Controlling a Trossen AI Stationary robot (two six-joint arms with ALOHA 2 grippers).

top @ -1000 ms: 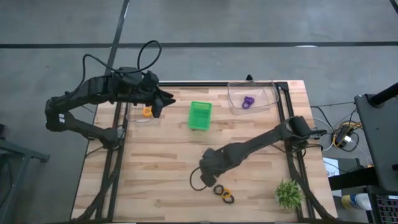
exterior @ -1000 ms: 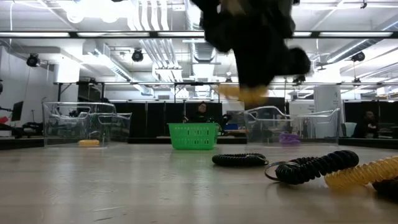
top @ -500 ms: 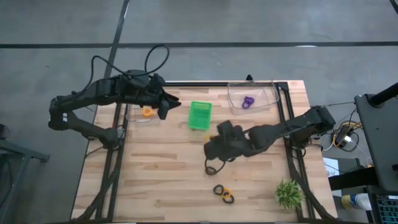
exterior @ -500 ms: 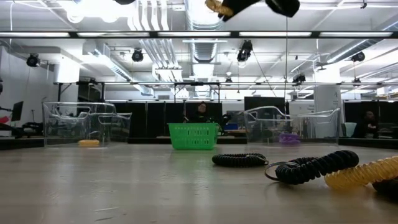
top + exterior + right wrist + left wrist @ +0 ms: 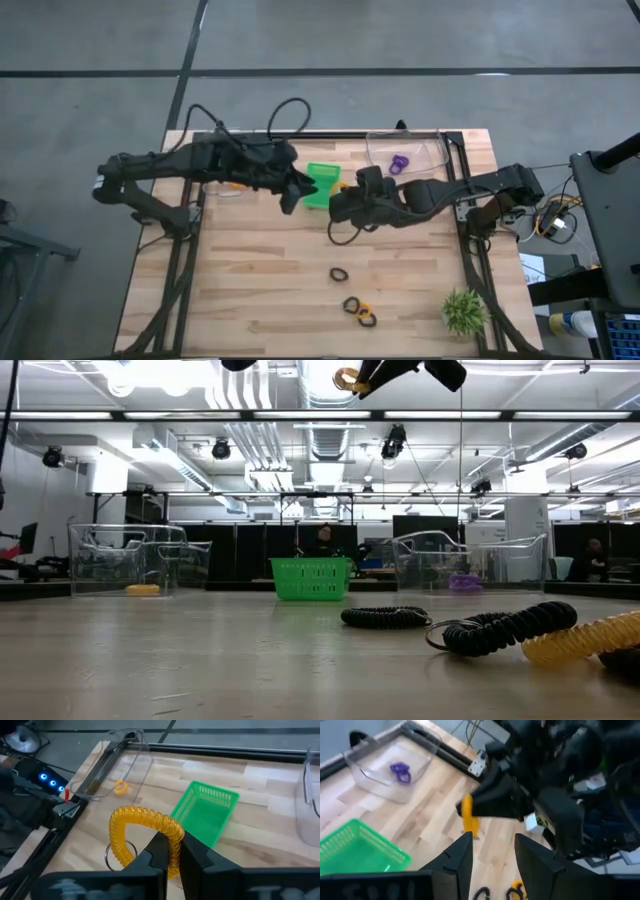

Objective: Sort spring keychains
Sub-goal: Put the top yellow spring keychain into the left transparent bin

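Nearest you, black and yellow spring keychains (image 5: 358, 311) lie loose on the table (image 5: 250, 290). Farther in, your right gripper (image 5: 338, 204) pinches a yellow keychain (image 5: 145, 832) aloft, just right of the green basket (image 5: 322, 184). Your left gripper (image 5: 295, 190), fingers spread and empty, faces it across the basket, the coil's length arching out sideways.

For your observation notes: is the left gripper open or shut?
Open. In its wrist view the left gripper shows table with keychains lying on it between its fingers, holding nothing.
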